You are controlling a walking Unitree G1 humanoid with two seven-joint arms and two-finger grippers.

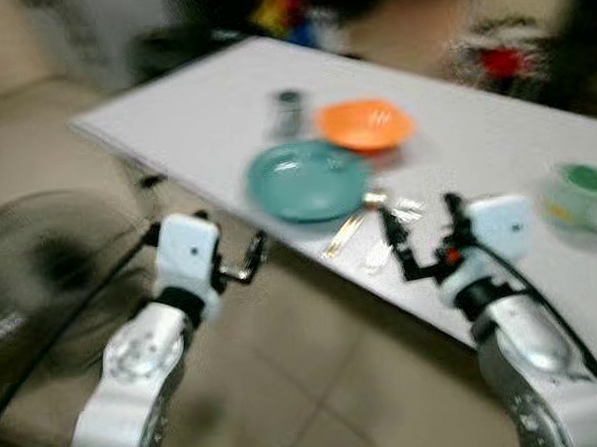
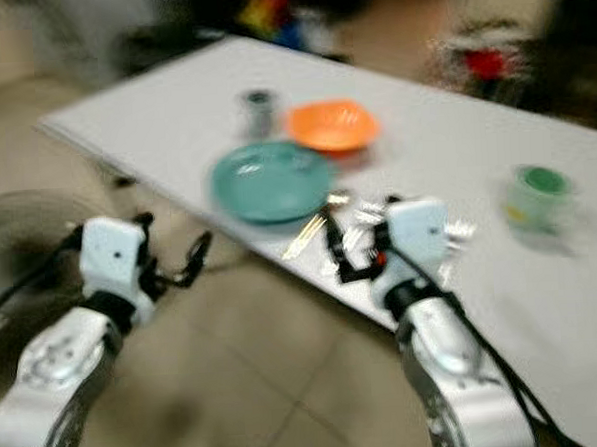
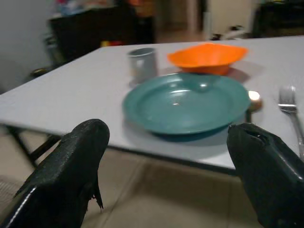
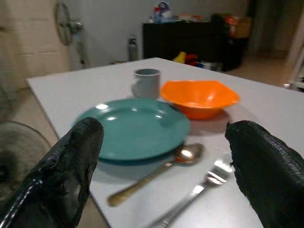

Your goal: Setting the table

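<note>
Our left gripper (image 1: 243,263) hangs off the table's near edge, fingers apart, holding nothing; our right gripper (image 4: 156,156) hovers over the white table (image 1: 494,133) by the cutlery, jaws spread wide and empty; a gold-handled spoon (image 4: 156,173) and a fork (image 4: 199,192) lie just beside the teal plate (image 4: 135,127); beyond it sit an orange bowl (image 4: 199,97) and a grey cup (image 4: 146,82); a green-lidded container (image 1: 579,194) stands well apart on our right.

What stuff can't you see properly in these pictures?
- Green-topped thing at the table's right end: head views too blurred to name it.
- Cup: what is inside is hidden by its own wall.
- Fork: its handle is cut off by the right wrist view's edge.
- Dark shelf items: too small and blurred.
</note>
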